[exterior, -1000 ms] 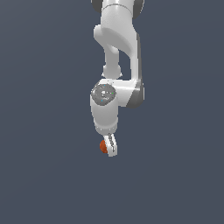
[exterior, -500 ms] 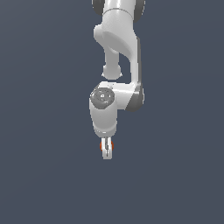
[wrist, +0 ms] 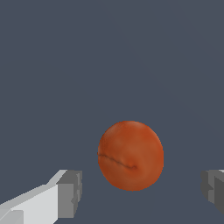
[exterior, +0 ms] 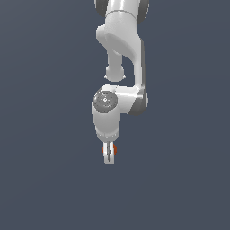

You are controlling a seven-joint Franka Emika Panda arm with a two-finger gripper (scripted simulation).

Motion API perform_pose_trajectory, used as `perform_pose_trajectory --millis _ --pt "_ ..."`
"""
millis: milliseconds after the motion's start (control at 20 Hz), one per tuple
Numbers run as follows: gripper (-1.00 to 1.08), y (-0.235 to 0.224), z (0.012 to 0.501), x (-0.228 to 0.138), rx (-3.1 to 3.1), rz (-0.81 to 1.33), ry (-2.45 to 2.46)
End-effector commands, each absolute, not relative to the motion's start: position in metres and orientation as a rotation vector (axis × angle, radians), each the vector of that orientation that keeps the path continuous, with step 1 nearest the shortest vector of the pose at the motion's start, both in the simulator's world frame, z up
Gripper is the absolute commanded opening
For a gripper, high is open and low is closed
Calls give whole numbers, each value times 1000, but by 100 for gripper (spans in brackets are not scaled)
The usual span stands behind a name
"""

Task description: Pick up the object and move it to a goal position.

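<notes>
1. I'm in the grasp step: my jaws point(wrist: 140, 188) are standing spread, the ball point(wrist: 131, 155) sitting between them, touching neither.
2. Exterior view: the ball point(exterior: 114, 148) is peeking out beside my fingertips.
3. Next I'm needing to pinch it, then lift toward the goal.

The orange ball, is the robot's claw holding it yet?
No. The ball sits between the open claw fingers, with gaps on both sides, so nothing is held.
</notes>
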State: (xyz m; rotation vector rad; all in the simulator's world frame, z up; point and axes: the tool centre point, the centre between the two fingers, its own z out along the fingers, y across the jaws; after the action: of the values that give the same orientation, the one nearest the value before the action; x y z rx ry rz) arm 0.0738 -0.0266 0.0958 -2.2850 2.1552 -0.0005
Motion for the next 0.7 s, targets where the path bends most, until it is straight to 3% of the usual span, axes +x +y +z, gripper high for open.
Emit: perform_pose_trajectory --millis 0,650 --pt "100 -27 91 73 -2285 0 2156" --pt "100 -27 47 74 -2280 0 2161"
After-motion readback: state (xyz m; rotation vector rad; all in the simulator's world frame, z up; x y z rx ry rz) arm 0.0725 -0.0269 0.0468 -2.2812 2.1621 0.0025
